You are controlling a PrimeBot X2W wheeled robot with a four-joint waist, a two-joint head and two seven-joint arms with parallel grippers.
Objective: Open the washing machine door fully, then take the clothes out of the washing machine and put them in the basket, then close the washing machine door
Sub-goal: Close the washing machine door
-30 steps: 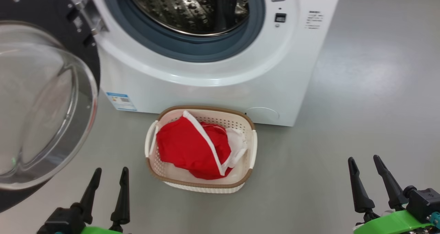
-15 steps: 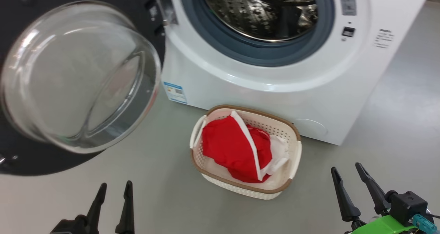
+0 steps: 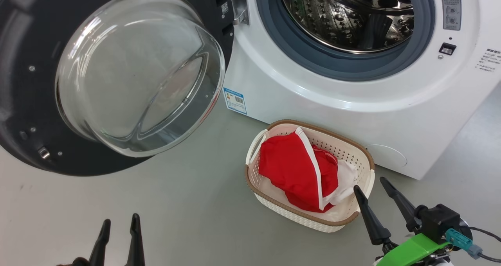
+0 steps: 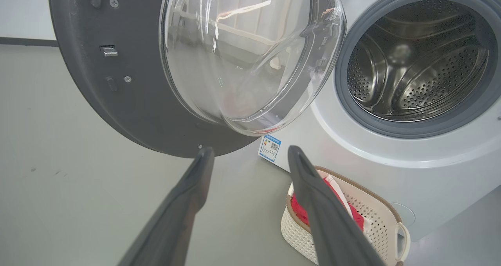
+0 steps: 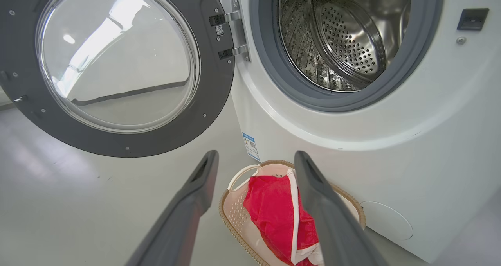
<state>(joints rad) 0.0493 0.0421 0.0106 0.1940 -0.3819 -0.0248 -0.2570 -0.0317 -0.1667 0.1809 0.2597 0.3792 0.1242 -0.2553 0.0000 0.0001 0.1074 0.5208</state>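
The washing machine point(image 3: 352, 101) stands with its steel drum point(image 3: 352, 15) bare of clothes. Its door point(image 3: 117, 74) hangs wide open at the left, glass bowl bulging toward me point(image 4: 242, 54) point(image 5: 117, 62). On the floor before the machine sits the cream basket point(image 3: 274, 201) point(image 5: 231, 215), and in it lie the red clothes point(image 3: 293, 164) point(image 4: 299, 211) point(image 5: 274, 211) and a white cloth piece point(image 3: 348, 176). My left gripper point(image 3: 119, 227) point(image 4: 250, 152) is open near the bottom left, below the door. My right gripper point(image 3: 372, 187) point(image 5: 256, 156) is open just right of the basket, holding nothing.
Grey floor point(image 3: 188, 219) spreads around the machine and basket. A small blue label point(image 3: 235, 100) sticks to the machine's lower front. The door's hinge point(image 3: 236, 8) sits at the opening's left edge. A door latch socket point(image 3: 447, 48) shows at the right.
The head camera has swung left, so the whole scene shifts right and the door comes fully into view. Both grippers stay open and low; the right one now sits nearer the basket.
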